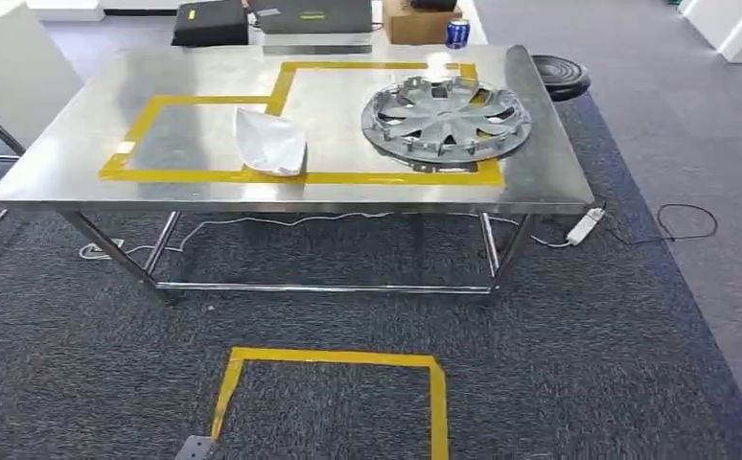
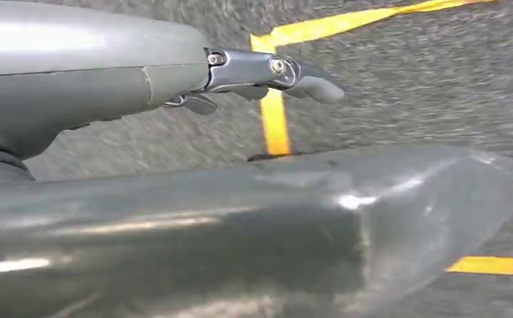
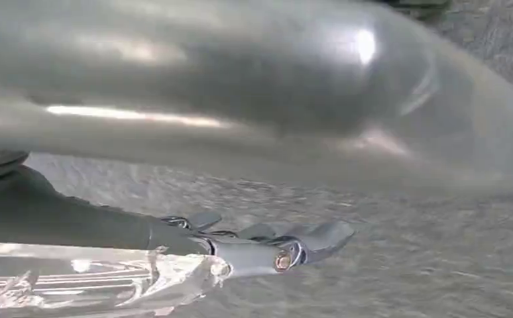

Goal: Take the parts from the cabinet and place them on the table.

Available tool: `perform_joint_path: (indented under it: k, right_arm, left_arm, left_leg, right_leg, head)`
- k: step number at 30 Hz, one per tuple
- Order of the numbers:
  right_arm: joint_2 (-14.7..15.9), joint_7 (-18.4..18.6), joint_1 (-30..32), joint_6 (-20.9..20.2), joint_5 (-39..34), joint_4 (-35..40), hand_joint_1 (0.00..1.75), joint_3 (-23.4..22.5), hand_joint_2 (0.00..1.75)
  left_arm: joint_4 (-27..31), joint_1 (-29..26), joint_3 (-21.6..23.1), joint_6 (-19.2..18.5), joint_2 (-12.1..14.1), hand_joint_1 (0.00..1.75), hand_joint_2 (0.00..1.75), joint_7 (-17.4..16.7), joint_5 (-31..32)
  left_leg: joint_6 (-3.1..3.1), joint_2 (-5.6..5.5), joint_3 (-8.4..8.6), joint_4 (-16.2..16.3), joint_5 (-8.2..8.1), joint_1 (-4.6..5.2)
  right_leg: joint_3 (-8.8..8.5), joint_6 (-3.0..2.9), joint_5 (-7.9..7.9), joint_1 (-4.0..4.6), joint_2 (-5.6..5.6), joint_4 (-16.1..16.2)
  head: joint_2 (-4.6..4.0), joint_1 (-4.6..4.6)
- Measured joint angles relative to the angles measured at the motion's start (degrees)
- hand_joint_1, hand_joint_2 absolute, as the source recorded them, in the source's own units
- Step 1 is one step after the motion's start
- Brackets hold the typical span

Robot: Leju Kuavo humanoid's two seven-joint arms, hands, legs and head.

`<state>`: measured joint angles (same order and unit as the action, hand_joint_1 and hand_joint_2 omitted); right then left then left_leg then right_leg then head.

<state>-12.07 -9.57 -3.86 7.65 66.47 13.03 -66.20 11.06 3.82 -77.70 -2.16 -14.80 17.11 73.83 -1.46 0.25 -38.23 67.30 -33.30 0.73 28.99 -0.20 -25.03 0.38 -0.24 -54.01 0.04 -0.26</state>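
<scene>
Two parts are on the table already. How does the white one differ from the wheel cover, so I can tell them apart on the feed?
The white part is small, smooth and closed-surfaced, tapering to a point; the wheel cover is a much wider silver disc with spokes and openings. The white part lies across the yellow tape line near the table's middle; the wheel cover sits further right, over the right part of the right taped box and past its right edge. Both rest flat on the steel top, untouched.
</scene>
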Motion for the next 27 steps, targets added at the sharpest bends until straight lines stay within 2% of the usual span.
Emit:
perform_joint_path:
  k: [1, 2, 3, 4, 5, 6, 7, 8, 11, 12, 13, 14, 15, 16, 17, 18, 19, 20, 21, 22, 23, 25, 26, 27]
  right_arm:
    - [0.49, 0.41, 0.08, -0.52, -0.04, 0.00, 0.00, -0.75, 0.00]
    - [0.84, 0.68, 0.10, -0.74, -0.11, 0.00, 0.00, -1.50, 0.00]
    - [1.05, 0.76, 0.07, -1.25, -0.24, 0.00, 0.00, -2.15, 0.00]
    - [1.25, 0.78, 0.04, -2.16, -0.66, 0.00, 0.00, -2.76, 0.00]
    - [1.38, 0.59, -0.03, -3.02, -1.40, 0.00, 0.00, -3.37, 0.00]
    - [1.43, 0.26, -0.20, -3.52, -2.01, 0.00, 0.00, -4.05, 0.00]
    - [1.39, -0.03, -0.28, -3.78, -2.23, -0.02, 0.00, -4.58, 0.00]
    - [1.29, -0.09, -0.39, -4.13, -2.12, -0.18, 0.00, -4.99, 0.00]
    - [0.94, -0.37, -0.19, -5.39, 0.43, -0.55, 0.00, -5.30, 0.00]
    - [0.83, -1.14, -0.10, -5.51, 1.62, -0.70, 0.00, -5.19, 0.00]
    - [0.77, -2.39, 0.08, -5.48, 2.91, -0.74, 0.00, -4.86, 0.00]
    - [0.44, -4.40, 0.14, -5.15, 3.74, -0.81, 0.00, -4.27, 0.00]
    - [0.38, -6.22, 0.06, -4.61, 4.02, -0.83, 0.00, -3.74, 0.00]
    - [0.27, -7.77, -0.11, -3.95, 3.80, -0.87, 0.00, -3.55, 0.00]
    - [0.27, -8.49, -0.24, -3.45, 3.45, -0.90, 0.00, -3.55, 0.00]
    - [0.25, -8.48, -0.20, -3.03, 3.34, -0.92, 0.00, -3.55, 0.00]
    - [0.22, -8.15, -0.10, -2.84, 3.30, -0.94, 0.00, -3.52, 0.00]
    - [0.20, -7.80, 0.01, -2.66, 3.30, -0.96, 0.00, -3.46, 0.00]
    - [0.20, -7.51, -0.02, -2.41, 3.28, -0.96, 0.00, -3.42, 0.00]
    - [0.22, -7.28, -0.24, -2.20, 3.21, -0.96, 0.00, -3.39, 0.00]
    - [0.20, -7.17, -0.60, -1.96, 3.04, -0.96, 0.00, -3.35, 0.00]
    - [0.20, -7.04, -0.65, -1.48, 2.69, -0.98, 0.00, -3.33, 0.00]
    - [0.20, -7.13, -0.36, -0.87, 2.43, -1.01, 0.00, -3.33, 0.00]
    - [0.18, -7.69, -0.14, 0.43, 2.30, -1.01, 0.00, -3.35, 0.00]
  left_arm:
    - [0.00, 0.05, 0.16, -0.05, 0.00, 0.00, 0.00, 0.20, 0.02]
    - [0.00, 0.06, 0.15, -0.13, 0.00, 0.00, 0.00, 0.40, -0.20]
    - [-0.02, 0.05, 0.15, -0.24, 0.00, 0.00, 0.00, 0.68, -0.57]
    - [0.00, 0.06, 0.15, -0.53, 0.02, 0.00, 0.00, 1.05, -1.09]
    - [0.00, 0.14, 0.15, -0.81, 0.02, 0.00, 0.00, 1.23, -1.46]
    - [-0.02, 0.28, 0.16, -0.99, 0.00, 0.00, 0.00, 1.23, -1.24]
    - [-0.02, 0.45, 0.33, -1.01, -0.04, 0.00, 0.00, 0.94, -0.05]
    - [-0.02, 0.62, 0.68, -0.92, -0.04, 0.00, 0.00, 0.53, 1.08]
    - [-0.02, 0.18, 2.83, -0.15, -0.04, 0.00, 0.00, -1.41, 5.61]
    - [-0.02, -0.01, 3.59, -0.15, 0.00, 0.00, 0.00, -1.79, 6.34]
    - [-0.02, -0.11, 4.13, -0.15, 0.00, 0.00, 0.00, -2.03, 6.43]
    - [-0.02, -0.02, 4.31, -0.15, -0.04, 0.00, 0.00, -2.05, 5.75]
    - [-0.02, 0.09, 4.33, -0.15, -0.09, 0.00, 0.00, -2.05, 4.92]
    - [-0.02, 0.13, 4.33, -0.15, -0.13, 0.00, 0.00, -2.05, 4.22]
    - [-0.02, 0.10, 4.31, -0.18, -0.11, 0.00, 0.00, -2.05, 3.80]
    - [-0.02, 0.02, 4.33, -0.13, -0.11, 0.00, 0.00, -2.03, 3.58]
    - [-0.02, -0.01, 4.33, -0.07, -0.11, 0.00, 0.00, -1.96, 3.50]
    - [-0.02, -0.01, 4.33, 0.00, -0.15, 0.00, 0.00, -1.94, 3.56]
    - [-0.02, 0.02, 4.33, 0.10, -0.17, 0.00, 0.00, -1.92, 3.59]
    - [0.00, -0.04, 4.33, 0.24, -0.26, 0.00, 0.00, -1.94, 3.56]
    - [0.00, -0.09, 4.33, 0.35, -0.26, 0.00, 0.00, -2.01, 3.54]
    - [-0.02, 0.09, 4.31, 0.63, -0.33, 0.00, 0.00, -2.56, 3.50]
    - [-0.02, 0.13, 4.33, 0.65, -0.35, 0.00, 0.00, -2.95, 3.54]
    - [-0.02, 0.14, 4.33, 0.74, -0.35, 0.00, 0.00, -3.36, 3.54]
  left_leg:
    - [-0.27, 0.00, -0.91, 4.13, -1.12, -0.23]
    - [-0.49, 0.01, -0.68, 5.67, -0.06, -0.48]
    - [-0.73, 0.01, 0.69, 5.04, 2.20, -0.73]
    - [-0.93, 0.01, 2.81, 2.66, 4.47, -0.95]
    - [-1.24, 0.01, 6.30, -1.87, 6.10, -1.21]
    - [-1.60, -0.02, 10.04, -6.73, 5.59, -1.51]
    - [-1.50, -0.17, 13.24, -11.69, 4.17, -1.61]
    - [-0.31, -0.41, 13.30, -13.15, 2.97, -1.26]
    - [1.29, -0.14, 11.87, -12.60, 4.40, -1.04]
    - [1.83, 0.33, 11.34, -12.61, 4.97, -1.13]
    - [2.30, 0.38, 10.74, -12.61, 5.61, -1.08]
    - [2.55, 0.53, 9.90, -12.60, 6.26, -0.97]
    - [2.71, 0.78, 9.14, -12.53, 6.95, -0.79]
    - [2.80, 1.16, 8.25, -12.51, 7.41, -0.60]
    - [2.86, 1.54, 7.34, -12.46, 8.03, -0.39]
    - [2.89, 2.11, 6.50, -12.42, 8.64, -0.17]
    - [2.90, 2.61, 5.85, -12.38, 9.12, 0.02]
    - [2.85, 3.04, 5.29, -12.32, 9.53, 0.20]
    - [2.70, 3.43, 5.03, -12.25, 9.88, 0.31]
    - [2.44, 3.94, 4.92, -12.17, 10.18, 0.49]
    - [2.15, 4.67, 4.91, -12.04, 10.37, 0.48]
    - [1.56, 6.37, 5.05, -12.09, 10.86, 0.19]
    - [1.25, 7.18, 5.09, -12.15, 11.07, 0.22]
    - [0.60, 5.26, 4.83, -11.63, 10.52, 0.07]
  right_leg:
    - [1.21, 0.18, 0.80, -0.03, -0.06, -0.22]
    - [2.26, 0.34, 1.44, -0.12, -0.09, -0.47]
    - [3.42, 0.54, 2.03, -0.26, -0.10, -0.84]
    - [4.54, 0.77, 2.50, -0.45, -0.09, -1.29]
    - [5.61, 1.13, 2.99, -0.75, -0.04, -1.85]
    - [6.26, 1.58, 3.37, -0.73, 0.06, -2.43]
    - [7.15, 1.93, 3.63, -0.61, 0.09, -3.15]
    - [7.65, 2.37, 4.32, -0.64, 0.06, -3.34]
    - [8.06, 3.39, 6.29, -0.97, 0.16, -2.56]
    - [8.42, 3.65, 4.41, -1.16, 0.12, -3.25]
    - [9.27, 3.80, 0.71, -1.14, 0.09, -5.75]
    - [10.29, 4.05, -3.30, -1.11, 0.13, -10.05]
    - [11.31, 4.13, -6.24, -1.12, 0.12, -14.67]
    - [11.97, 4.16, -7.94, -1.11, 0.13, -18.61]
    - [11.85, 4.14, -7.68, -1.06, 0.12, -21.04]
    - [10.48, 3.95, -5.69, -1.01, 0.10, -20.94]
    - [8.19, 3.66, -3.40, -0.92, -0.03, -18.74]
    - [4.65, 3.24, -1.46, -0.79, -0.35, -14.37]
    - [0.66, 2.67, -1.09, -0.45, -1.95, -8.99]
    - [-2.47, 2.21, -3.81, 0.16, -4.92, -3.65]
    - [-4.16, 2.04, -4.60, 0.49, -5.02, -0.56]
    - [-2.97, 1.53, -4.19, 0.70, -3.48, -0.90]
    - [-2.67, 1.04, -3.66, 0.62, -2.74, -0.63]
    - [-2.55, 0.82, -2.96, 0.19, -2.20, -0.35]
  head:
    - [0.00, -0.02]
    - [0.00, 0.02]
    - [-0.02, 0.00]
    - [0.00, 0.00]
    - [-0.02, 0.00]
    - [0.00, -0.04]
    - [0.00, -0.33]
    - [0.00, -0.24]
    - [-0.02, -0.22]
    - [-0.02, -0.20]
    - [0.00, -0.07]
    - [0.00, 0.09]
    - [0.00, 0.26]
    - [0.00, 0.26]
    - [0.00, 0.24]
    - [-0.02, 0.28]
    - [-0.02, 0.24]
    - [-0.02, 0.28]
    - [0.00, 0.24]
    - [0.00, 0.20]
    - [0.00, 0.28]
    - [0.00, 0.35]
    - [0.00, 0.48]
    - [0.00, 0.48]
